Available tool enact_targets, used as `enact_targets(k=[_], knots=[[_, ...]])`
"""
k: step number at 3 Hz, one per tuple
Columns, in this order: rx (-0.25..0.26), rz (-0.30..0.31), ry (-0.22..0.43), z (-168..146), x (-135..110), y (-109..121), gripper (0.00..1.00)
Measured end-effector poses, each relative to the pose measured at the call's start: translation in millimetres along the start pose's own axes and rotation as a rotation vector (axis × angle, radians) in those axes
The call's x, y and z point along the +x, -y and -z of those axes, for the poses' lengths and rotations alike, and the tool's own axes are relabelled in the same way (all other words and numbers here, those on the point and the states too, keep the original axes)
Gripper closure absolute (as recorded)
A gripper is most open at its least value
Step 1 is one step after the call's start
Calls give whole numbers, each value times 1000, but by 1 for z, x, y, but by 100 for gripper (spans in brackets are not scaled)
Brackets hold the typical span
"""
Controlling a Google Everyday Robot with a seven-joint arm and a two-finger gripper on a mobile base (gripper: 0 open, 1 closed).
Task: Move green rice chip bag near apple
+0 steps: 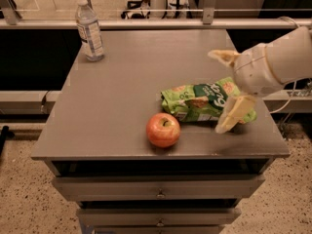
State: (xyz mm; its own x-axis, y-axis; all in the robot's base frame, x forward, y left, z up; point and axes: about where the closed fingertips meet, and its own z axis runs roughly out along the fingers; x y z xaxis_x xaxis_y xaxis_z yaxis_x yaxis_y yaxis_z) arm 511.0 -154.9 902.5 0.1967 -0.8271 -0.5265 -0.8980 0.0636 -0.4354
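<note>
Apple: closest to the front edge of the table. It is round and red-orange with yellowish patches, and its stem dimple faces up.

Bag: just behind the apple and off to one side. Its nearest corner is right beside the fruit, but I cannot tell whether the two touch.

Bag's long axis: it runs across the table, roughly parallel to the front edge. One end is by the apple and the other end is under my claw.

Bag's look: crinkly light-green foil lying flat, with a dark green label on top, white lettering and pictured tan chips. It is longer than the apple is wide.

Claw: spread wide and gripping nothing. It sits at the end of the bag away from the apple. One finger crosses the bag's front corner, and the other finger stands beyond the bag's back edge.

Bag from claw: the bag stretches away from my claw toward the apple, so a pull-back along that axis could drag it.

My reading: the bag already looks placed near the apple. I judge that what's left is to back off without snagging the foil.

Bottle: upright at the far corner, well apart from everything else.
</note>
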Motion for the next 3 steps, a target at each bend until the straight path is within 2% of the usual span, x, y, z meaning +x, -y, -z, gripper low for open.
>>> enact_targets(k=[1, 2, 3], knots=[[62, -33, 19, 34, 19, 26, 0], [169, -46, 18, 84, 31, 54, 0], [192, -38, 20, 94, 28, 62, 0]])
